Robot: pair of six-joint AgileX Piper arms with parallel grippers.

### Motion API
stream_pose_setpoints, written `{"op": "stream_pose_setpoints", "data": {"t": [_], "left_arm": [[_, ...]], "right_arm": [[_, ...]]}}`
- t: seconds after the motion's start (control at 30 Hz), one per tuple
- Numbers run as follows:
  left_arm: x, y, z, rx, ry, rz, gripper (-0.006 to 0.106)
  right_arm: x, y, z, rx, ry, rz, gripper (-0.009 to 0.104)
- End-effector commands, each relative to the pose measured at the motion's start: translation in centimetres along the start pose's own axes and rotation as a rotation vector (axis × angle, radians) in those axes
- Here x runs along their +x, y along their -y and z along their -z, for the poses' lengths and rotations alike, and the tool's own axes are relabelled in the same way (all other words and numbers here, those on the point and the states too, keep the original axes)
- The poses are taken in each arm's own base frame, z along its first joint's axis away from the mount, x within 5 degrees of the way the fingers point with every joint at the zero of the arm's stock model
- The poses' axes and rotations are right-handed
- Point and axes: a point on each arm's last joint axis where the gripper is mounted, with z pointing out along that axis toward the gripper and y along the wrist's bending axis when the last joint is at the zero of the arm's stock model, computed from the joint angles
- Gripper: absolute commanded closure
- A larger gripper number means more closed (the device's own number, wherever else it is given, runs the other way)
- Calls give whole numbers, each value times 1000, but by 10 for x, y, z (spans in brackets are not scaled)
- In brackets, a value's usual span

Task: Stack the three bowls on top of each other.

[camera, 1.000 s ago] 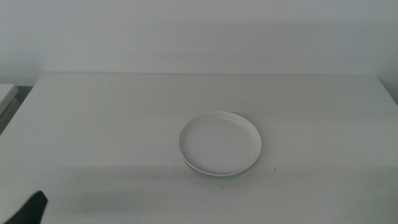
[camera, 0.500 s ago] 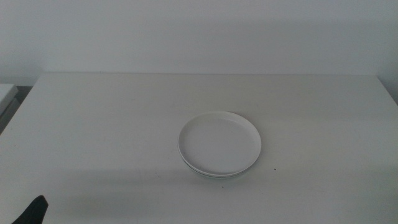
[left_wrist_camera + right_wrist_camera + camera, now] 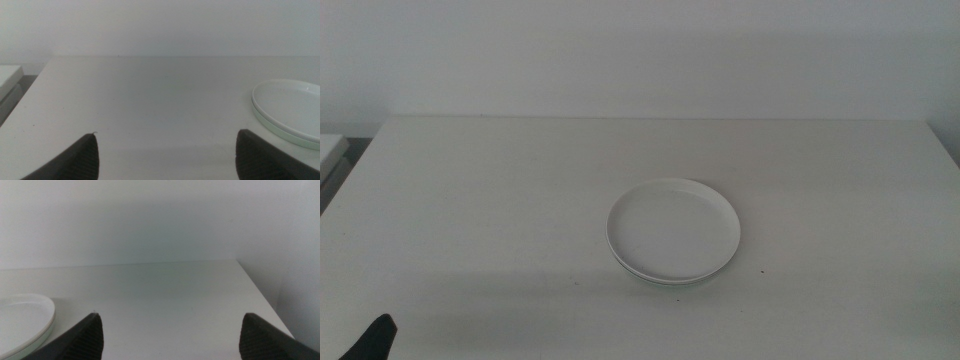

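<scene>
White tabletop fills most of the middle view, with a plain pale wall behind it. The bowls sit in one stack near the middle, a bit toward the right. The white bowl is on top. A thin pale green edge peeks out under it at the front. I cannot tell from any view if a grey bowl is in the stack.

The left tool is raised well above the tabletop, near the front left corner. Its jaws are spread wide and hold nothing. In the middle view only one dark tip of it shows at the bottom edge. The left wrist view shows the stack off to one side, well apart from the jaws.

The right tool is also wide and holds nothing. It is out of the middle view. Its wrist view shows the stack's edge and the tabletop's far right corner.
</scene>
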Motion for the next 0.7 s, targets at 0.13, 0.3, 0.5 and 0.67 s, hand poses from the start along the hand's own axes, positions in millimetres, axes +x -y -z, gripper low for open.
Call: {"op": "stream_pose_setpoints", "data": {"t": [0.13,0.3,0.5,0.67], "left_arm": [[-1,0,0,-1,16,-1,7],[-1,0,0,-1,16,-1,7],[-1,-1,0,-26,19,1,7],[-2,-2,0,-30,19,-7,7]], "right_arm": [[-1,1,0,18,22,5,2],[-1,1,0,16,27,-7,2],[-1,1,0,16,27,-9,2],[-1,1,0,16,27,-9,2]]}}
